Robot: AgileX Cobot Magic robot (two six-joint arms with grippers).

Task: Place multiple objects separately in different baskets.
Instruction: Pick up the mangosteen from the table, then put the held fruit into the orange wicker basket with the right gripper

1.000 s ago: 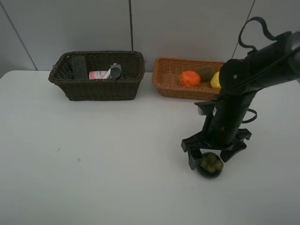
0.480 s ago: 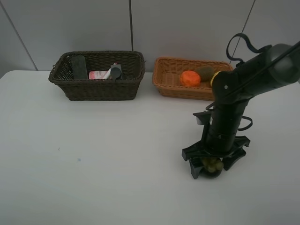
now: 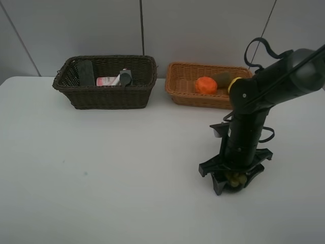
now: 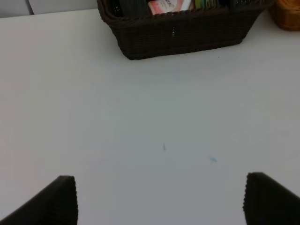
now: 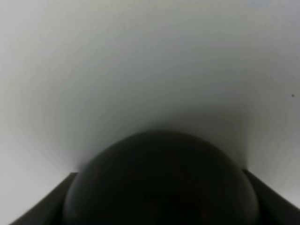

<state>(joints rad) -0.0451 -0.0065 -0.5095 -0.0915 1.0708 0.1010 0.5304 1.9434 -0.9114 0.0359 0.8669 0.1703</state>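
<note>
The mangosteen (image 3: pixel 234 180) sits on the white table at the front right, and my right gripper (image 3: pixel 233 186) stands straight down over it. In the right wrist view the dark fruit (image 5: pixel 161 187) fills the gap and both fingers touch its sides. The dark brown basket (image 3: pixel 104 97) at the back left holds the black eraser (image 3: pixel 85 72), the pink bottle (image 3: pixel 107 81) and a dark item (image 3: pixel 125 77). The light tan basket (image 3: pixel 185 96) holds the orange (image 3: pixel 205 85), kiwi (image 3: pixel 222 78) and lemon (image 3: pixel 232 84). My left gripper (image 4: pixel 161 201) is open and empty above bare table.
The dark basket (image 4: pixel 187 33) lies ahead of the left gripper in the left wrist view, with the pink bottle (image 4: pixel 164 6) inside. A grey wall stands right behind both baskets. The right arm hides part of the tan basket's right end.
My right gripper has come down over the mangosteen and its fingers have drawn in against the fruit. The baskets and their contents have not moved.
</note>
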